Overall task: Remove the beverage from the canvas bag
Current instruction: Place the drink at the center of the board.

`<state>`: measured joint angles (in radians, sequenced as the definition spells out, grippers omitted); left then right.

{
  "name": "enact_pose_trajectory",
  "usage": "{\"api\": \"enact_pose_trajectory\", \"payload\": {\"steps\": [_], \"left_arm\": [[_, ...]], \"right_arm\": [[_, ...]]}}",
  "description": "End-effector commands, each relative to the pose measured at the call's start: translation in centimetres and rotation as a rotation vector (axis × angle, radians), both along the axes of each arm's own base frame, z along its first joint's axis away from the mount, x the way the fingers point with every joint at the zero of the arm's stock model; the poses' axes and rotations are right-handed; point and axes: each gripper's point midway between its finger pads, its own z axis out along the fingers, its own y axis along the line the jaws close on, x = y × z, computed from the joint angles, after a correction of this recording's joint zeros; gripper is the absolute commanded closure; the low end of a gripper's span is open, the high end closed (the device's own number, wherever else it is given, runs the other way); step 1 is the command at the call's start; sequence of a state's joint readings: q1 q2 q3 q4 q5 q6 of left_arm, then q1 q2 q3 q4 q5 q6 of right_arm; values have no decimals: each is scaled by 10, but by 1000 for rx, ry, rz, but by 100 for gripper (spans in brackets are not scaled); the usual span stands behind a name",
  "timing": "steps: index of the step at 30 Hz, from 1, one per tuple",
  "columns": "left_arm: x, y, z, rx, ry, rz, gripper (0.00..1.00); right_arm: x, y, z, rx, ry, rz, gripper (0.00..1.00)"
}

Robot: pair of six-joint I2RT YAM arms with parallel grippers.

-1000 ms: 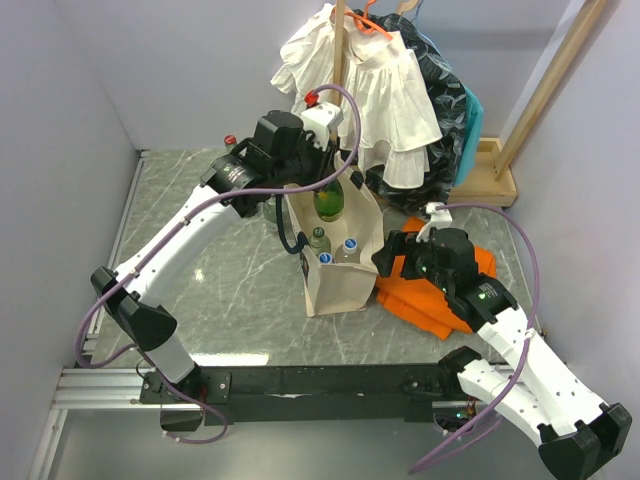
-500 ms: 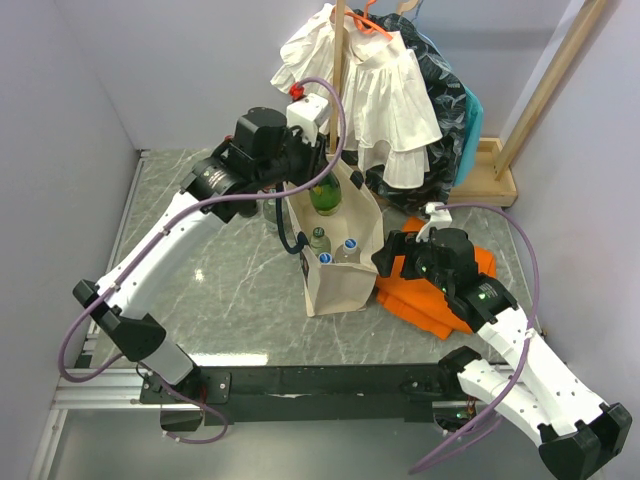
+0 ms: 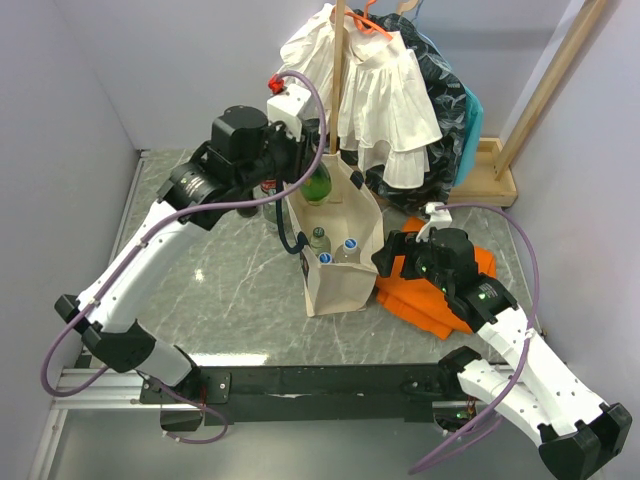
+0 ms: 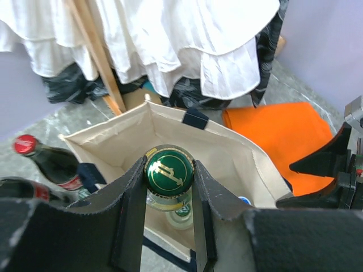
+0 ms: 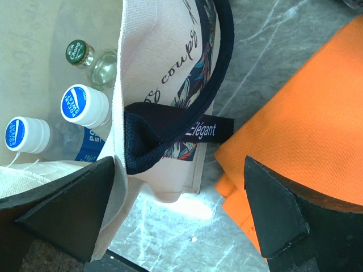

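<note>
The cream canvas bag (image 3: 338,275) stands upright in the middle of the table, its mouth open. My left gripper (image 4: 168,166) is shut on the neck of a green-capped glass bottle (image 4: 169,169), the beverage. The bottle (image 3: 317,187) hangs over the back of the bag's mouth. Inside the bag stand two white-capped water bottles (image 5: 84,105) and a small green-capped bottle (image 5: 79,52). My right gripper (image 5: 178,164) is open at the bag's right side. The bag's wall (image 5: 164,85) and navy strap (image 5: 181,130) lie between its fingers.
A folded orange cloth (image 3: 440,295) lies right of the bag, under the right arm. Two red-capped cola bottles (image 4: 39,158) stand left of the bag. White garments (image 3: 375,90) and a dark bag hang from a wooden stand behind. Pale lavender walls close both sides.
The left arm has risen and drawn back to the left, lifting the green bottle higher out of the bag. The right arm and the bag have not moved.
</note>
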<state>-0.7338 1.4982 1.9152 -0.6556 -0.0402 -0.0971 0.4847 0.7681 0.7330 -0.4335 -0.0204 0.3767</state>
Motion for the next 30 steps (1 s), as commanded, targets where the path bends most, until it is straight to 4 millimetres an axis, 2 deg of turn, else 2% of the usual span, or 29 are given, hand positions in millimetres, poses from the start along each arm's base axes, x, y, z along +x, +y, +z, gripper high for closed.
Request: {"api": "enact_pose_trajectory", "payload": {"steps": [1, 15, 23, 30], "left_arm": [[-14, 27, 102, -192, -263, 58, 99], [-17, 53, 110, -182, -300, 147, 99], [-7, 70, 93, -132, -287, 256, 99], [-4, 94, 92, -144, -293, 316, 99]], "right_arm": [[-6, -6, -10, -55, 25, 5, 0], [-5, -6, -11, -55, 25, 5, 0], [-5, -5, -10, -53, 23, 12, 0], [-5, -4, -10, -53, 23, 17, 0]]}}
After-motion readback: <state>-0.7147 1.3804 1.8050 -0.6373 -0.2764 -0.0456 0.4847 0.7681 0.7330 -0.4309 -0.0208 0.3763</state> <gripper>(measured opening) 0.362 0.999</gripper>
